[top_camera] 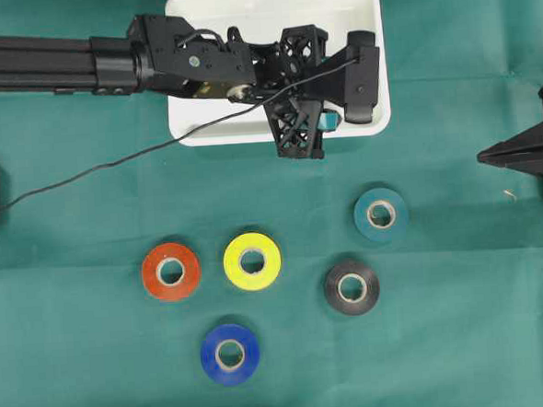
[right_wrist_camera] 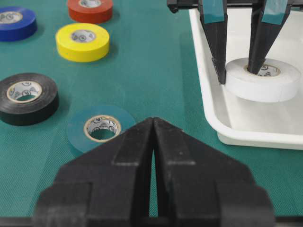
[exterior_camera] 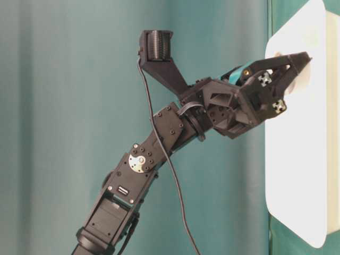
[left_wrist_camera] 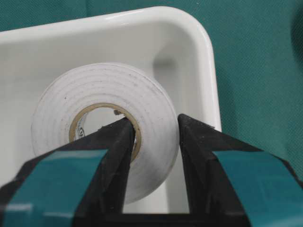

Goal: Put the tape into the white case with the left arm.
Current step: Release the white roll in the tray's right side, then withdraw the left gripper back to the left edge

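- Right gripper is sitting nearest the lens in the R wrist view, tips pressed together, parked at the R edge of the overhead view, well apart from everything.
- Green cloth is covering the whole table.
- Left arm is reaching across from the L, over the white case.
- Left gripper is pointing down into the case w/ one finger in the core of the white tape and the other outside the wall; I'm seeing a thin gap, so jaws look slightly apart, not clamping.
- White tape is lying flat on the case floor, near a corner.
- Five more rolls are lying on the cloth outside the case: teal, black, yellow, red, blue.
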{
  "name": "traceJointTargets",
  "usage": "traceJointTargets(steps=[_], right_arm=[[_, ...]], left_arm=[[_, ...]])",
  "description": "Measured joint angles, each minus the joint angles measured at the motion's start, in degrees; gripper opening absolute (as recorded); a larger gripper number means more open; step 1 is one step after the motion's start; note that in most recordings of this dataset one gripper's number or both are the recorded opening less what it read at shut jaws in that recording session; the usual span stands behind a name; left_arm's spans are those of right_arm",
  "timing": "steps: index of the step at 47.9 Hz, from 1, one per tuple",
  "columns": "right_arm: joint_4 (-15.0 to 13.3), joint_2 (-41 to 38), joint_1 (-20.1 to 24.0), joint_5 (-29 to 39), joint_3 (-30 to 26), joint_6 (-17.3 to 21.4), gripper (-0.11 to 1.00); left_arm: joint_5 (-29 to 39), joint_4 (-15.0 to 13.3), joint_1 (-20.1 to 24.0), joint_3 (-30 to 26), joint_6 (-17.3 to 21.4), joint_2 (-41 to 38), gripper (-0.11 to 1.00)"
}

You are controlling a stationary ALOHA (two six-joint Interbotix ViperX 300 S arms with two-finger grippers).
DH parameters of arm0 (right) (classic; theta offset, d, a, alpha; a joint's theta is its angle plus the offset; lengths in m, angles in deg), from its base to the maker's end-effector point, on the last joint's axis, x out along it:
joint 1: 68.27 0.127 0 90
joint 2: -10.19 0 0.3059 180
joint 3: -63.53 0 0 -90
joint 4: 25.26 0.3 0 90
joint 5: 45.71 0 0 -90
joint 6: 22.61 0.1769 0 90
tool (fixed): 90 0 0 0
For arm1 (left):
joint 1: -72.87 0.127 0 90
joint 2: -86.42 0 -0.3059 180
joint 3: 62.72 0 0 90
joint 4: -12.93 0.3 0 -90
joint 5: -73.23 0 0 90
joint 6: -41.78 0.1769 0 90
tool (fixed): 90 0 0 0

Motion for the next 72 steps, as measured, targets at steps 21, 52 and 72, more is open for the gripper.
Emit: traceJointTargets(steps=[21, 52, 72], right_arm=[[0.0, 0.0, 0.0, -0.1, 0.0, 0.0, -0.09], [0.0, 0.0, 0.0, 0.0, 0.0, 0.0, -0.09], [0.0, 0.1, 0.1, -0.1, 0.0, 0.0, -0.09]], left_arm=[[0.0, 0.0, -0.4, 0.2, 0.8, 0.2, 0.96], [-4.4, -0.1, -8.2, 16.8, -2.1, 19.2, 0.95], [-14.4, -0.2, -13.0, 31.2, -6.9, 33.0, 0.95]])
